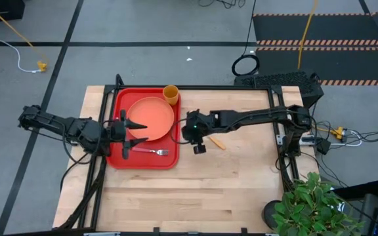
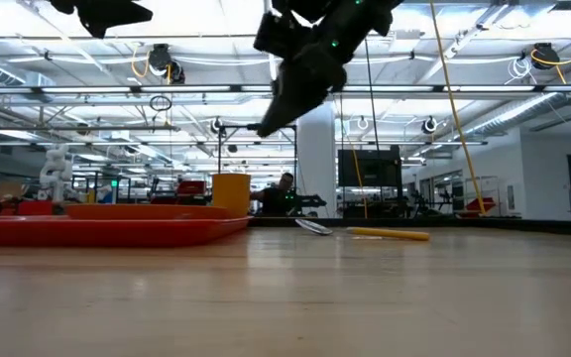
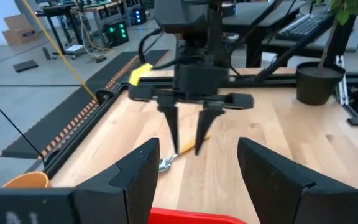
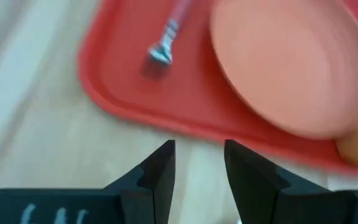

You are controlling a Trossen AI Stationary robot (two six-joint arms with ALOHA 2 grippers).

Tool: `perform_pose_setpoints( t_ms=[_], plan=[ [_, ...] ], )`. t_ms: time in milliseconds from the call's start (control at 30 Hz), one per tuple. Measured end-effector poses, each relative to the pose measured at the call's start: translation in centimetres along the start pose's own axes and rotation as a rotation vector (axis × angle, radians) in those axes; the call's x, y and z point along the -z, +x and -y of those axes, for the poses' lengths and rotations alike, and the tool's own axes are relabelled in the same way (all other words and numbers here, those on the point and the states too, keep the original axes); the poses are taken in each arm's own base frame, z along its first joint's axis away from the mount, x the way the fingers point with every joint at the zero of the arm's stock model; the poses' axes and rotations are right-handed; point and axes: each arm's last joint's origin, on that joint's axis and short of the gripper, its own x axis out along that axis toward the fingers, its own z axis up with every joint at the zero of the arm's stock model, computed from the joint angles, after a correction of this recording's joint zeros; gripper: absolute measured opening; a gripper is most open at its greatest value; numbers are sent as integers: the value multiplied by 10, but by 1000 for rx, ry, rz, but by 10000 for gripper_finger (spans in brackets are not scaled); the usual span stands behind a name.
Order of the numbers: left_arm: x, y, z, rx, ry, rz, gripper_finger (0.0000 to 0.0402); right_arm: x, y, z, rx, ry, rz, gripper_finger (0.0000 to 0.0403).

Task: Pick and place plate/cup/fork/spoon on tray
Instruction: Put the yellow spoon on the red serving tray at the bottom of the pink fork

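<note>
The red tray (image 1: 120, 157) lies left of the table's centre. On it lie the salmon plate (image 1: 151, 118) and the fork (image 1: 155, 151), whose handle is pink-red. The orange-yellow cup (image 1: 170, 94) stands at the tray's far right corner. The spoon (image 1: 218, 142) lies on the table right of the tray, and in the low view its bowl (image 2: 313, 226) points toward the tray. My right gripper (image 1: 192, 136) hangs open above the table between the tray and the spoon, fingers pointing down (image 3: 188, 127). My left gripper (image 1: 135, 133) is open and empty above the tray.
Bare wooden table (image 1: 195, 196) spreads along the near side and right of the spoon. A potted plant (image 1: 310, 203) stands at the near right corner. Black frame rails (image 1: 277, 111) run along the table's edges.
</note>
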Motion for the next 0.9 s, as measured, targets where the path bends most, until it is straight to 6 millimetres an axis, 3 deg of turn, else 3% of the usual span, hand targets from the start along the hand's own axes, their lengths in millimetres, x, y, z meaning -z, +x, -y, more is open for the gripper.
perform_pose_setpoints(
  t_ms=[367,533,900],
  plan=[
    [10,31,18,100,69,-96,218,32,3,-17,20,182,-202,132],
    [11,32,18,109,40,-106,218,53,2,-19,160,268,-285,139],
    [12,32,18,107,32,-118,218,93,17,-33,160,360,-375,197]
  ],
)
